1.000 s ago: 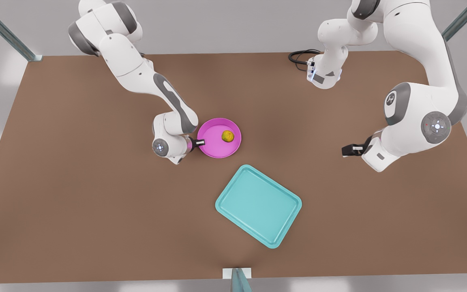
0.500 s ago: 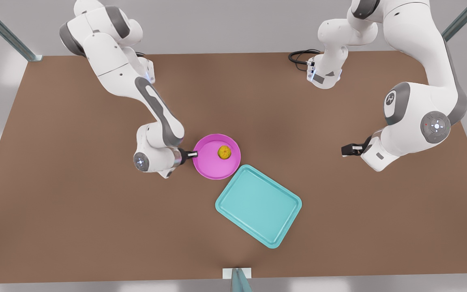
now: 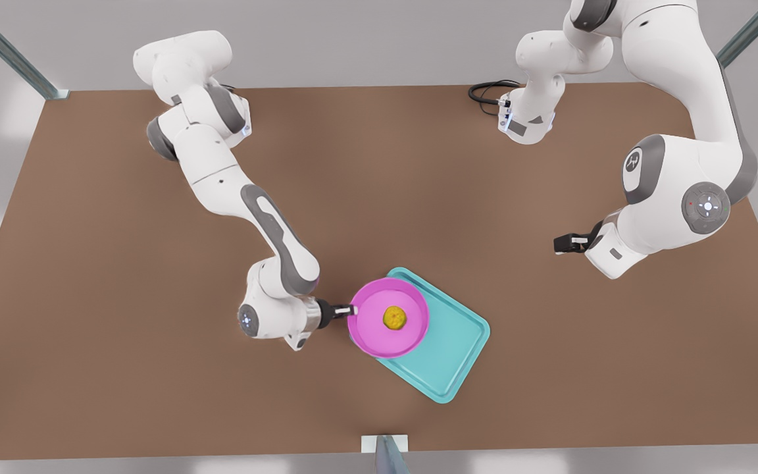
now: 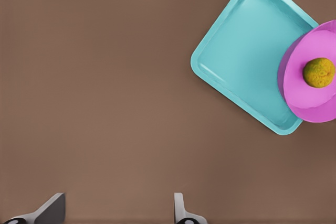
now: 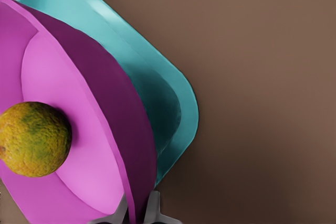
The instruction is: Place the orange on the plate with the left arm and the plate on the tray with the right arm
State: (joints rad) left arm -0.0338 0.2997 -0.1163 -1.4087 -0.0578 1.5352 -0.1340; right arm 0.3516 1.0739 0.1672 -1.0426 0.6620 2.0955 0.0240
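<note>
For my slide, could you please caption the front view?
Right claw carries the pink plate with the orange over the teal tray; left claw waits open.

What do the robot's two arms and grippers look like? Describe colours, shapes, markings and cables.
Both arms: white rounded segments, grey joint bands, round caps with small lights. The right gripper, front view's left, and left gripper, front view's right, have black fingers with pale tips. A black cable coils behind.
</note>
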